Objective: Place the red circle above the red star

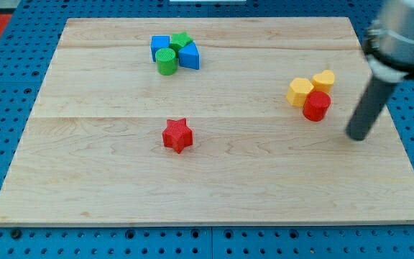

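The red circle (316, 106) stands at the view's right, touching a yellow hexagon block (300, 91) and a yellow heart block (323, 80) above it. The red star (177, 135) lies near the board's middle, far to the left of the circle. My tip (357, 136) is on the board to the right of the red circle and slightly below it, a short gap away, touching no block.
A cluster at the view's top holds a blue cube (160, 46), a green star (181, 40), a green cylinder (167, 62) and a blue block (190, 55). The wooden board (85, 180) lies on a blue perforated table.
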